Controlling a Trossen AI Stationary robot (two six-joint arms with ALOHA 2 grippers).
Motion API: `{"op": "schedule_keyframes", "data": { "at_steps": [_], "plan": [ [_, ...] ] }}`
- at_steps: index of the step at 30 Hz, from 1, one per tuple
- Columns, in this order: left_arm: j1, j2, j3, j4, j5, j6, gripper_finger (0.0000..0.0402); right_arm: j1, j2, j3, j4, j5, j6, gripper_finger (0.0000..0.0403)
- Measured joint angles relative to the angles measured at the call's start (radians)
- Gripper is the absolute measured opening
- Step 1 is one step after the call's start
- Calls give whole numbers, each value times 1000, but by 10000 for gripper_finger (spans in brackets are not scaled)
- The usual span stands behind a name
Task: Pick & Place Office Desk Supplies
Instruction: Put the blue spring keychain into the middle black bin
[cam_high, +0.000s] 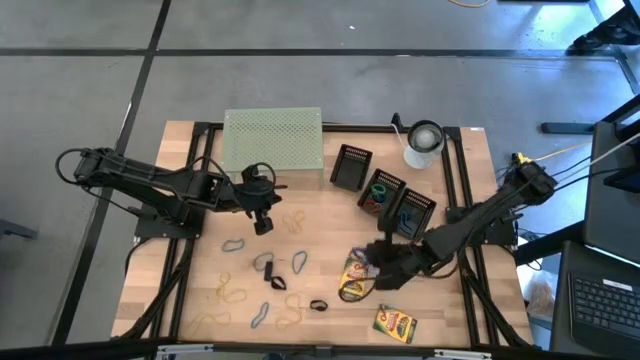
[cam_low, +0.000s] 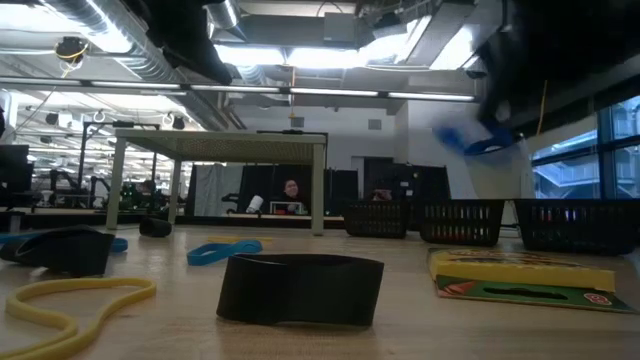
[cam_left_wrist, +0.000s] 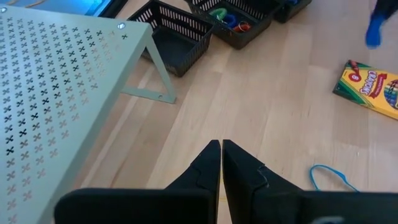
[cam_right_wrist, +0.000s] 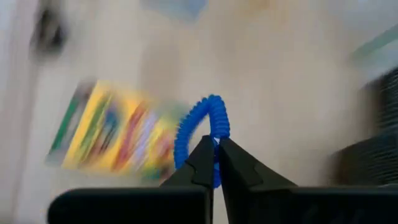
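My right gripper (cam_right_wrist: 216, 144) is shut on a blue coiled band (cam_right_wrist: 198, 127), above the table beside a yellow crayon box (cam_high: 352, 276). The low view shows the band as a blue blur in the air (cam_low: 482, 140). A second crayon box (cam_high: 395, 323) lies flat near the front edge. My left gripper (cam_left_wrist: 221, 148) is shut on nothing, hovering by the pale green rack (cam_high: 273, 147). Blue (cam_high: 233, 243) and yellow (cam_high: 230, 293) rubber bands and black strap loops lie loose on the wood. My right gripper pinches one side of the blue coiled band (cam_right_wrist: 216, 134) between its two fingertips. The fingers slant downward, coming from the table's right side. The band is lifted clear of the table, and its loop stands out past the fingertips.
Three black mesh bins stand in a slanting row at the back right (cam_high: 350, 167) (cam_high: 382, 190) (cam_high: 413, 212); the middle one holds coloured bands. A white cup (cam_high: 424, 143) stands behind them. Bare wood lies between the rack and the bins.
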Motion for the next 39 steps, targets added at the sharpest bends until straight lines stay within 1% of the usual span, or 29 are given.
{"op": "schedule_keyframes", "data": {
  "at_steps": [3, 7, 9, 11, 13, 14, 18, 21, 23, 25, 28, 30, 35, 37, 39],
  "plan": [
    [0, 0, 0, 3, -4, 0, 10, -18, -34, 50, 11, 196, -34, 14],
    [0, 0, 0, 8, -7, 0, 12, -55, -57, 119, 29, 416, -127, 17],
    [0, 0, 0, 13, -7, 0, 12, -78, -60, 152, 56, 494, -205, 18],
    [0, 0, 0, 15, -8, 0, 11, -104, -60, 179, 94, 520, -296, 17],
    [0, 0, 0, 22, -8, 4, 10, -130, -60, 212, 148, 505, -383, 17],
    [0, 0, 0, 26, -8, 8, 9, -144, -61, 226, 178, 475, -421, 17],
    [0, 0, 0, 31, -25, 10, 9, -191, -61, 261, 267, 292, -556, 17],
    [0, 0, 0, 30, -27, 10, 12, -216, -61, 278, 309, 165, -622, 17],
    [0, 0, 0, 30, -27, 10, 13, -228, -61, 281, 307, 132, -630, 17],
    [0, 0, 0, 30, -27, 10, 12, -238, -61, 282, 297, 141, -627, 18],
    [0, 0, 0, 29, -26, 10, 10, -251, -61, 283, 226, 173, -595, 18],
    [0, 0, 0, 29, -27, 10, 9, -262, -61, 283, 133, 171, -544, 18],
    [0, 0, 0, 26, -27, 10, 10, -300, -62, 256, -148, 164, -290, 18],
    [0, 0, 0, 26, -27, 10, 11, -313, -69, 214, -225, 162, -204, 18],
    [0, 0, 0, 26, -26, 10, 13, -326, -77, 164, -256, 163, -134, 18]
  ]
}}
